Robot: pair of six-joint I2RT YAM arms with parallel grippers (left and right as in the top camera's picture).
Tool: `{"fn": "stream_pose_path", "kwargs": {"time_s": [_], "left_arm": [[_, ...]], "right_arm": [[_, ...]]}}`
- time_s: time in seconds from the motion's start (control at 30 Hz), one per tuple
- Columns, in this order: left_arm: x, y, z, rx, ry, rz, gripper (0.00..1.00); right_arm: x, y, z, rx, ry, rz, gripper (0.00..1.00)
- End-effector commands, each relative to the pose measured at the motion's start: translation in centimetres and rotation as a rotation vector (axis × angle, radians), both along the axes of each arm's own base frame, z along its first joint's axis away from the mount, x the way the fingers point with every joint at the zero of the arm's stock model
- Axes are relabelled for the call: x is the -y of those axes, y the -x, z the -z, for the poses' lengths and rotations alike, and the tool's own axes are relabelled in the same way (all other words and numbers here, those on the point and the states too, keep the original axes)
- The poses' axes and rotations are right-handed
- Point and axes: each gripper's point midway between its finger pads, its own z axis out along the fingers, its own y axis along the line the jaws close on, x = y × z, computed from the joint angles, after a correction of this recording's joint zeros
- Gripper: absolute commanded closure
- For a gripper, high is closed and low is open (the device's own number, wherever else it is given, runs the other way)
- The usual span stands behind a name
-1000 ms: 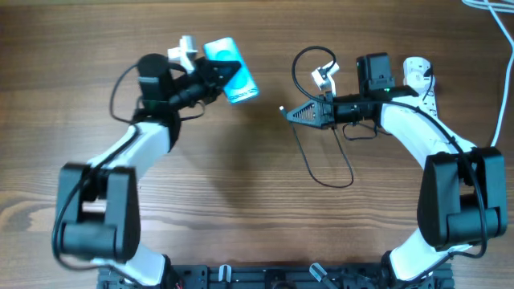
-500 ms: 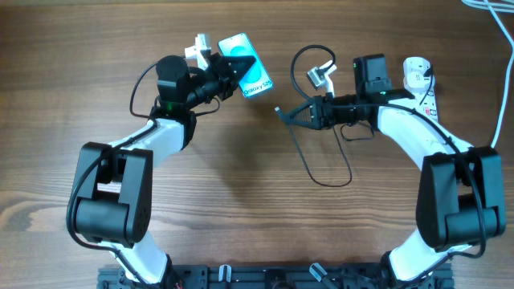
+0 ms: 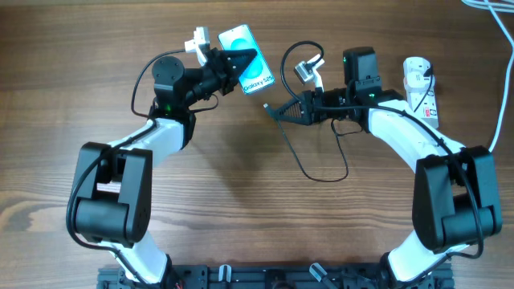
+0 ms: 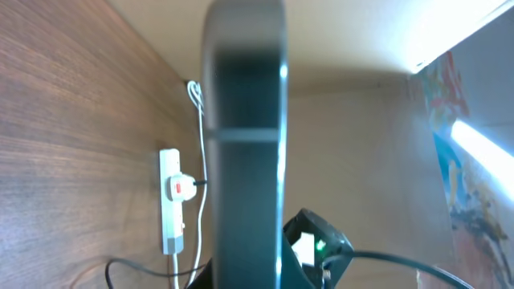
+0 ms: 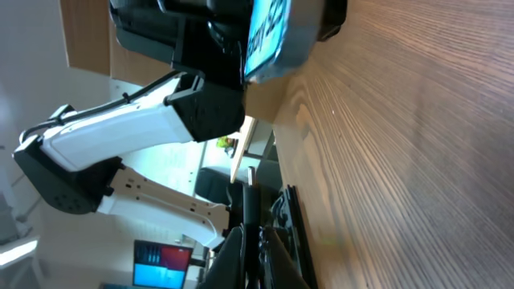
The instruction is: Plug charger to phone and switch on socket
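The phone (image 3: 257,79) is lifted off the table at the back, cyan screen up, with my left gripper (image 3: 241,62) shut on it. In the left wrist view it shows edge-on as a dark slab (image 4: 245,144) that hides the fingers. My right gripper (image 3: 279,111) is shut on the free end of the charger (image 3: 323,173), whose small connector (image 3: 266,107) points at the phone's lower end, a short gap away. The right wrist view shows the connector (image 5: 250,207) between the fingers, with the phone (image 5: 267,34) ahead. The socket (image 3: 421,83) lies at the far right.
The black cable loops on the table below the right gripper and runs back under the right arm. A thick white cord (image 3: 499,32) leaves the socket toward the back right corner. The red switch (image 4: 178,187) shows on the socket in the left wrist view.
The left gripper has carried the phone right and toward the back. The right gripper has moved left with the connector, so the gap between them has narrowed.
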Motion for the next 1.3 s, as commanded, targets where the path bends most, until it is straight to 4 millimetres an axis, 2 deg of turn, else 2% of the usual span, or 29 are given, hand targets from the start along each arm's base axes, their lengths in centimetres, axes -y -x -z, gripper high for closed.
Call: {"fn": "stream_pose_path", "kwargs": {"time_s": [0.0, 0.27, 0.7, 1.07, 1.27], "left_arm": [[-0.4, 0.2, -1.6, 0.041, 0.009, 0.044, 0.96], [-0.2, 0.3, -1.6, 0.04, 0.009, 0.048, 0.96], [-0.2, 0.1, -1.3, 0.02, 0.011, 0.037, 0.96], [-0.2, 0.0, -1.3, 0.01, 0.018, 0.03, 0.96], [-0.4, -0.4, -1.3, 0.01, 0.019, 0.004, 0.96]], "right_arm": [[-0.1, 0.3, -1.1, 0.011, -0.01, -0.005, 0.96], [-0.9, 0.4, -0.8, 0.013, 0.011, -0.006, 0.96], [-1.6, -1.4, -1.5, 0.047, 0.029, 0.054, 0.96], [-1.6, -2.3, -1.0, -0.007, 0.066, 0.108, 0.96], [-1.7, -2.2, -1.4, -0.08, 0.061, 0.108, 0.96]]}}
